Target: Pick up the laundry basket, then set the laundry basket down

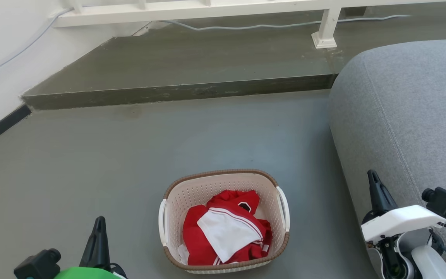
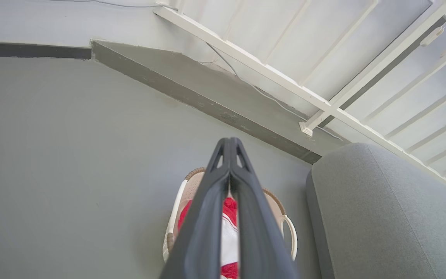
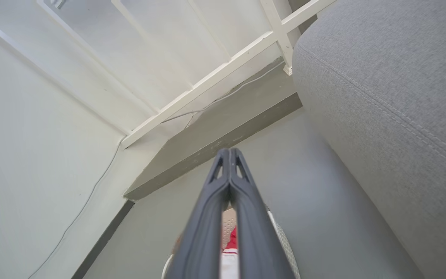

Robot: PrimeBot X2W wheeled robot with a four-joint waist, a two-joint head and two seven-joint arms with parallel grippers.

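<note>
The basket (image 1: 192, 193) sits on the floor (image 1: 91, 162), front-center, btw both arms, red & white clothes (image 1: 223, 228) piled inside. L gripper (image 1: 100, 226) is low at its left, apart from it, fingers pressed tip to tip, holding nothing. R gripper (image 1: 373, 182) is off to the right, by the grey sofa (image 1: 409, 116), also clenched, empty. Both white handles untouched. Raised step (image 1: 192, 62) w/ white railing (image 1: 207, 9) lies beyond, a cable (image 1: 254, 26) trailing along it.

Home — grey sofa (image 1: 409, 108), white railing (image 1: 207, 9)
</note>
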